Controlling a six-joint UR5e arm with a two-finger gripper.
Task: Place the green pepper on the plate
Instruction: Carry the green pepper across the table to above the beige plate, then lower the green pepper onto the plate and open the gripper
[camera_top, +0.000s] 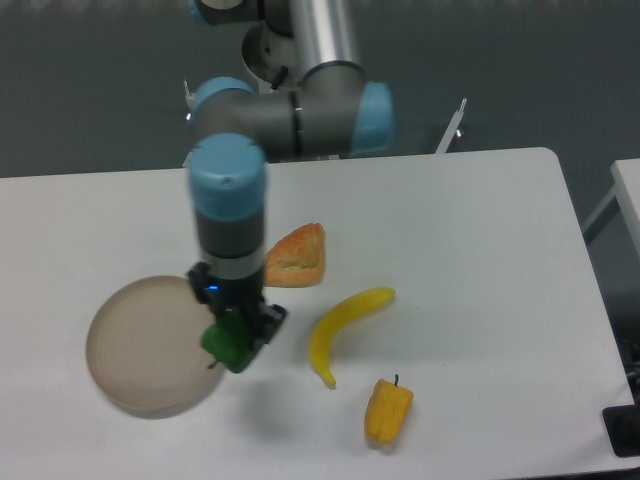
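The green pepper (226, 345) hangs pinched in the end effector (238, 338), over the plate (135, 350) rim at its 3 o'clock edge, seemingly lifted for placing. Bread (296, 256), banana (343, 320) and yellow pepper (388, 410) lie on the bench (480, 230) rightward.

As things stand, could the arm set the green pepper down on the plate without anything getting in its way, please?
Probably yes. The pincer holds the green pepper right at the plate's right rim, and the plate looks bare. The bread and banana lie off on the other side.
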